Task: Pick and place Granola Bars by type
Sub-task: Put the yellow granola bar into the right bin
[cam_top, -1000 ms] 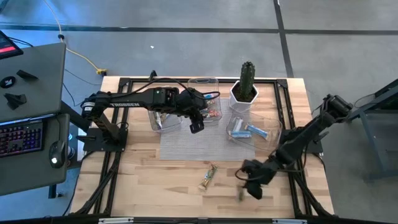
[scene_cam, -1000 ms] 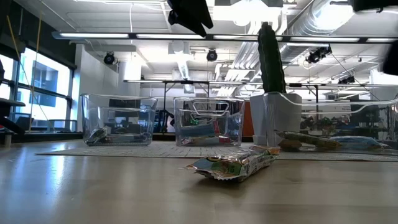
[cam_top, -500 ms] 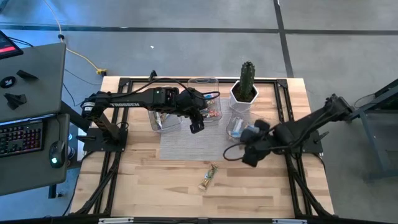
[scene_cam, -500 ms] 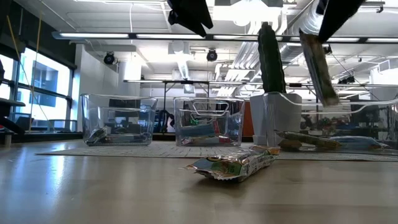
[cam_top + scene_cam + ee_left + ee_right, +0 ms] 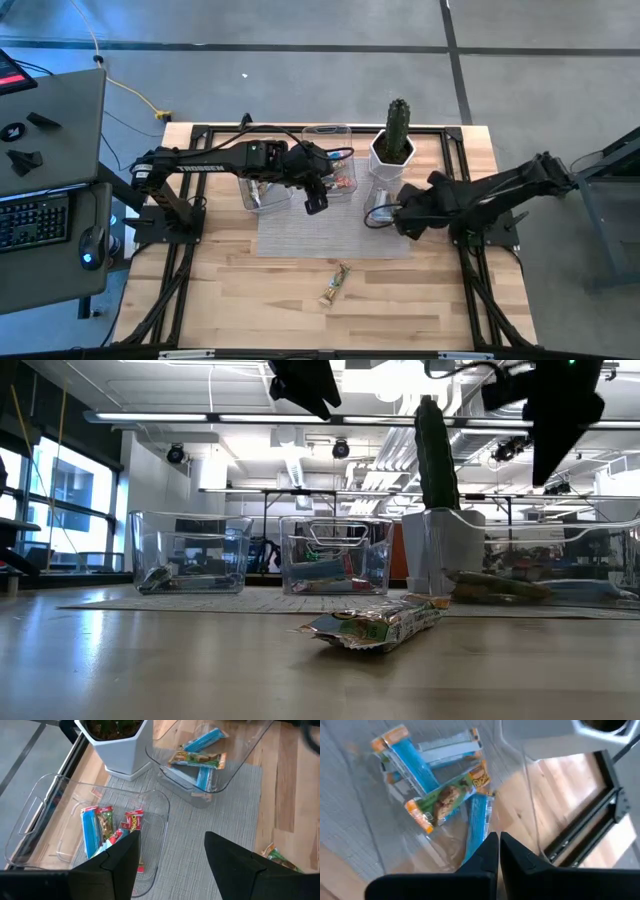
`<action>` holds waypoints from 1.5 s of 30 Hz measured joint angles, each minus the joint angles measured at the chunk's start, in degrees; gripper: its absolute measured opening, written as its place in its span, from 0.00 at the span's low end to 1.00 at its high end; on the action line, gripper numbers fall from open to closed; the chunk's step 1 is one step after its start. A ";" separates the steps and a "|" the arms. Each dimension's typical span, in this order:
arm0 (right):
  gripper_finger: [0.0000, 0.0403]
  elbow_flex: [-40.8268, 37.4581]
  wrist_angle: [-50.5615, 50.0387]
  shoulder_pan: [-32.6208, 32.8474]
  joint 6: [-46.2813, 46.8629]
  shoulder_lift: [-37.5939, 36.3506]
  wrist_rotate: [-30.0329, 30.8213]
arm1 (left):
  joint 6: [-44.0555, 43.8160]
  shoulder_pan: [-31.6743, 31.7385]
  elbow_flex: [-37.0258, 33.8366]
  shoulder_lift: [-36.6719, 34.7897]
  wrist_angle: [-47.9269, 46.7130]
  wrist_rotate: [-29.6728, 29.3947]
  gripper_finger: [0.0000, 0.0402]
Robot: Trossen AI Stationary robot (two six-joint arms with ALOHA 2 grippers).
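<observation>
Lying loose on the pale planked wooden table point(image 5: 250, 290): one slim bar point(image 5: 334, 284) in a crinkled, glossy green-tan wrapper, near the front edge, well apart from both arms. Ahead of it, a grey woven mat point(image 5: 300, 232) carrying three clear plastic bins with rounded corners. Left bin point(image 5: 262, 193): contents hard to make out, a dark wrapper low in one corner in the low view. Middle bin point(image 5: 100, 827): blue and red bars lying together, partly cut off behind the left fingers point(image 5: 235, 862). Right bin point(image 5: 240, 757): several blue-white bars with a green-tan bar point(image 5: 445, 797) lying slantwise across them. Beside that bin, a white faceted pot point(image 5: 388, 158) holding an upright ribbed cactus point(image 5: 398, 122).

Left gripper point(image 5: 315, 200) raised over the near end of the middle bin, arm stretched level from the table's left side, fingers spread wide, nothing between them. Right gripper point(image 5: 395, 215) hanging above the right bin, arm reaching in low from the right side, fingers pressed together with nothing held. Right gripper's tips hidden under its own wrist in the high view.
</observation>
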 joint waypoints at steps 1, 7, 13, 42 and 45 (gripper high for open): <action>0.00 -1.00 1.09 -0.39 -0.79 -0.06 -0.61 | 0.00 0.00 0.00 0.00 -0.04 0.00 0.53; 0.00 -0.91 7.94 -0.92 -7.53 -0.02 -1.64 | 0.00 0.00 0.00 0.00 -0.02 0.01 0.53; 0.00 5.16 15.61 -0.89 -16.89 -0.06 -2.57 | -0.94 0.01 0.00 0.00 -2.02 3.81 0.53; 0.35 6.04 49.07 0.85 -51.51 18.44 -16.33 | -21.54 -15.61 -3.87 0.00 -17.02 -1.62 0.53; 0.41 6.04 56.12 2.18 -52.59 22.52 -19.04 | -22.30 -16.13 -3.87 0.00 -18.38 -2.64 0.53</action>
